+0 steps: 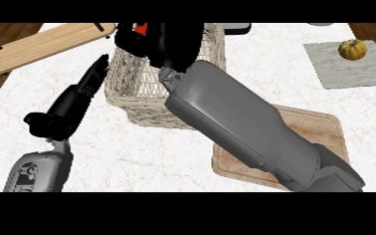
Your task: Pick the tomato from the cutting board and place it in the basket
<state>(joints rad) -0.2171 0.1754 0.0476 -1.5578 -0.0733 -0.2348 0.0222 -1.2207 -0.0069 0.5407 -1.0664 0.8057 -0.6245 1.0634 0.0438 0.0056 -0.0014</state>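
We look steeply down at a white marbled counter (169, 154). Our right forearm (242, 124), a smooth grey casing, crosses diagonally from the lower right up toward the top centre. Its black right hand (165, 42) hangs over the wicker basket (129, 97), fingers curled around the tomato (143, 28); only a small sliver of red shows between the dark fingers, above the basket's far end.

Our left hand (84, 87) shows at the left, just beside the basket's outer wall, its black fingers straight and pointing up toward the far edge, holding nothing. Its grey forearm (37, 169) enters from the lower left corner.

The basket is a pale, woven rectangular one with open-textured sides. To its lower right lies the cutting board (320, 129), light wood with rounded corners and a raised rim, partly hidden under our right forearm. A pale wooden plank (51, 42) lies at the upper left. At the upper right a small yellow-orange ribbed squash (353, 50) sits on a grey mat (341, 67).
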